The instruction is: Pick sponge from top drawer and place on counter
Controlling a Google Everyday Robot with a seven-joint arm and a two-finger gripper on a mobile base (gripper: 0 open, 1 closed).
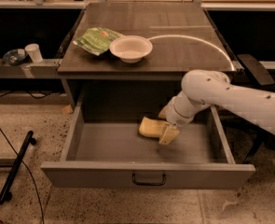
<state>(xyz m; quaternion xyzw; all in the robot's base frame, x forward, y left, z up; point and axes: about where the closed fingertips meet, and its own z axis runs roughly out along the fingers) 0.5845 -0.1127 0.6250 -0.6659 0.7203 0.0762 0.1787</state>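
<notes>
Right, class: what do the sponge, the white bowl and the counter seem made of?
Sponge, at the gripper in the top drawer: probably foam, matte, rounded edges. White bowl: perhaps paper or plastic, dull thin rim. Counter: seemingly laminate, wood grain, faint sheen.

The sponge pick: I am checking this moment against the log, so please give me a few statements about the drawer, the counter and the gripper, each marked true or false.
1. The sponge lies inside the top drawer, which is pulled open. True.
2. The gripper hangs above the counter. False: it is down inside the drawer, at the end of the sponge nearer the arm.
3. The white bowl stands on the counter. True.
4. The green packet lies in the drawer with the sponge. False: it lies on the counter, right beside the bowl.
5. The sponge is already on the counter. False: it is in the drawer.
</notes>
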